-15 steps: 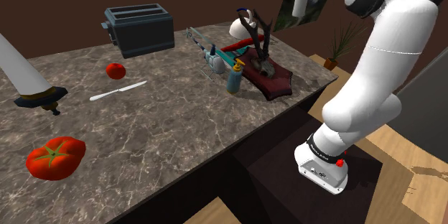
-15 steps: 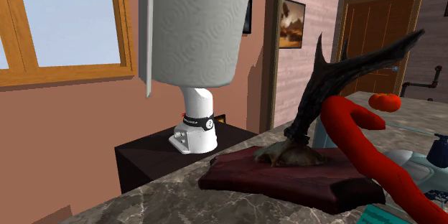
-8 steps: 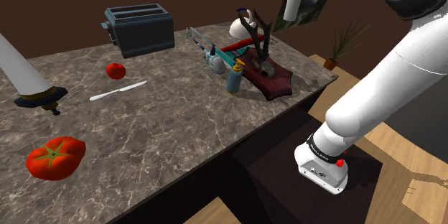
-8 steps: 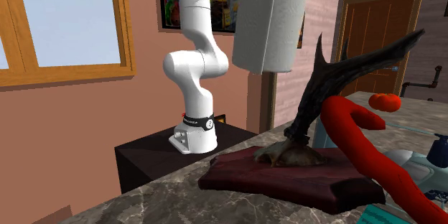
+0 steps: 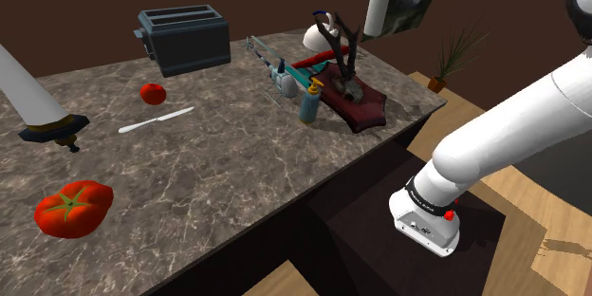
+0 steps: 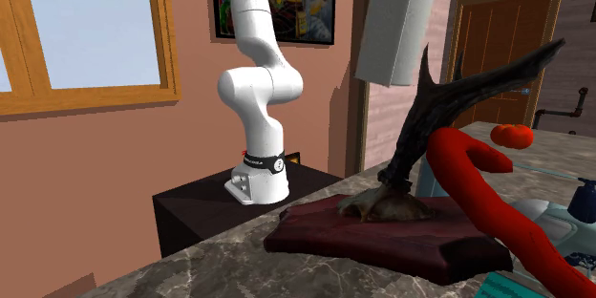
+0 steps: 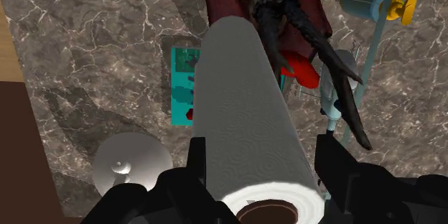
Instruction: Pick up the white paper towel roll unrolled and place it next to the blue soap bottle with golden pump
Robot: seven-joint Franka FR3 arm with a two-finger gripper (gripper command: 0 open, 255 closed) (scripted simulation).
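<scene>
step: carry phase, as judged; paper towel roll (image 5: 384,0) is held aloft, not yet set down
next move: roll to be lowered and taken left in the shoulder view, onto bare counter (image 5: 237,152) just beside soap bottle (image 5: 309,102); antler (image 5: 343,52) to be cleared, bottle not to be knocked; release only once the roll is rested
roll look: white, embossed swirl pattern, brown core seen at the gripped end; hung lengthwise below the hand; a loose sheet cannot be told
gripper (image 7: 262,156): clamped onto the roll, one black finger pressed on each side near the core end
roll place: high over the far right end of the counter, above antler and dark red plaque (image 5: 365,104), well apart from the surface
bottle: blue, gold pump (image 7: 402,6), stood just left of plaque
scene left to right: tomato (image 5: 73,207) near left, knife (image 5: 157,120), toaster (image 5: 183,40) far, then bottle, plaque, roll
</scene>
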